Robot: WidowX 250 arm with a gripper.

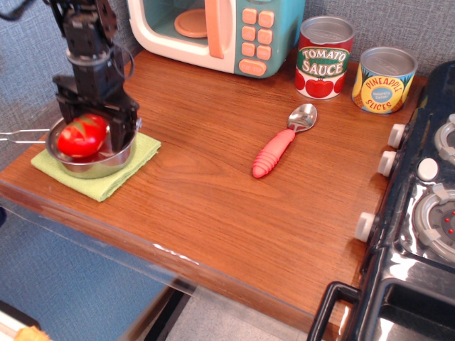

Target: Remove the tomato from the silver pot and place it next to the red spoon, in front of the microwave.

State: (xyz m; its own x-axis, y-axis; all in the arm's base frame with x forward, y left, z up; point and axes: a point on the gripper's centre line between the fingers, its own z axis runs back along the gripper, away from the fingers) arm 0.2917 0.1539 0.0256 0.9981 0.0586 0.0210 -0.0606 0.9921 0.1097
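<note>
Observation.image gives you only 1 angle, so judge the grip with care: the gripper at the left of the frame has its 2 dark fingers set on either side of the tomato, still wide open, and it does not yet have hold of it. Your main risk is a slip, because the tomato is glossy, rounded and looks tilted between the fingers; it could squirt out as you lift and drop back into the silver pot or roll off the near table edge. Watch also that a finger does not catch the pot's rim, since the pot sits loosely on a green cloth and could be dragged or tipped. The tomato sits low between the fingers, in the pot's left half and about level with its rim. Your target lies well apart, toward the frame's centre: the red spoon, below and right of the microwave, with bare wood beside it; set down too close and you may knock the spoon.
</note>
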